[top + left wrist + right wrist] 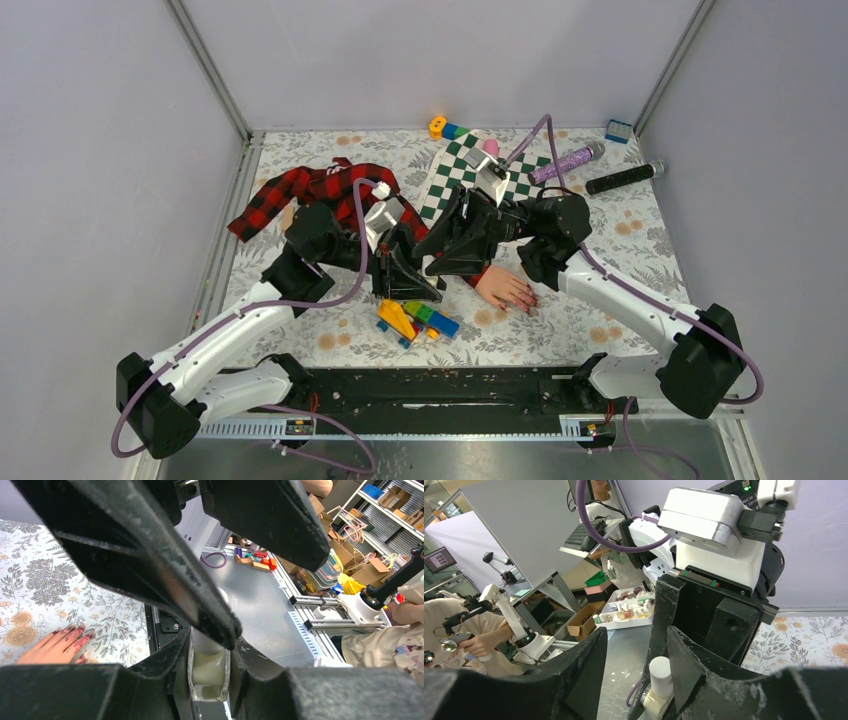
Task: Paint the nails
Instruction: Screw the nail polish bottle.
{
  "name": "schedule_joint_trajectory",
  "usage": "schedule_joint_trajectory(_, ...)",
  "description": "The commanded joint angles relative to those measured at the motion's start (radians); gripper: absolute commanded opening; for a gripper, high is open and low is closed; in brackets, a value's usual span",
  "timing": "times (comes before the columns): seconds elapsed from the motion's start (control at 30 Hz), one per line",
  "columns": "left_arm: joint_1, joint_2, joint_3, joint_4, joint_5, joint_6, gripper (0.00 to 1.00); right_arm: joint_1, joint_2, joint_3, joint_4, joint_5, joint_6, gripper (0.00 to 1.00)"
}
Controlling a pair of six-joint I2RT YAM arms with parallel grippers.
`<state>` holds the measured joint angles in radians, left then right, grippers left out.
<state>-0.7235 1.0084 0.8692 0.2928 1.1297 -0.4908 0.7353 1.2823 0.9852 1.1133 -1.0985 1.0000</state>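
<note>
A pale pink mannequin hand [505,288] lies palm down on the floral mat, its nails [527,300] glossy dark red. In the left wrist view the hand [50,647] and its smeared nails [75,631] lie at lower left. The red-black plaid sleeve [310,195] is bunched at the back left. My left gripper [405,280] [210,652] is shut on a small pale bottle [209,672], held above the mat left of the hand. My right gripper [440,255] [636,630] stands open around the bottle's white cap [660,672]. The cap sits against one finger, with a wide gap to the other.
Several coloured toy bricks [415,320] lie just below the grippers. A green-white checkered cloth [470,165] is at the back, with a purple cylinder [565,160], a black cylinder [625,178], a blue block [618,130] and an orange-blue toy [445,128] near the rear wall.
</note>
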Motion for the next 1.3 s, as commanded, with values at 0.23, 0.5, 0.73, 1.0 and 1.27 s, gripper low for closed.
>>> schedule_joint_trajectory(0.23, 0.000, -0.038, 0.031, 0.063, -0.007, 0.030, 0.00, 0.016, 0.034, 0.038, 0.030, -0.023, 0.006, 0.50)
schedule_joint_trajectory(0.5, 0.020, -0.046, 0.028, 0.052, -0.053, 0.036, 0.00, 0.016, 0.037, 0.032, 0.021, -0.041, 0.015, 0.34)
schedule_joint_trajectory(0.73, 0.054, -0.066, 0.009, 0.079, -0.101, 0.015, 0.00, 0.018, 0.036, 0.020, -0.012, -0.054, 0.011, 0.24)
schedule_joint_trajectory(1.0, 0.085, -0.074, 0.031, -0.051, -0.235, 0.088, 0.00, 0.030, 0.007, -0.006, -0.179, -0.055, -0.106, 0.00)
schedule_joint_trajectory(1.27, 0.133, -0.120, 0.013, -0.191, -0.545, 0.166, 0.00, 0.072, -0.053, 0.098, -1.027, 0.247, -0.607, 0.00)
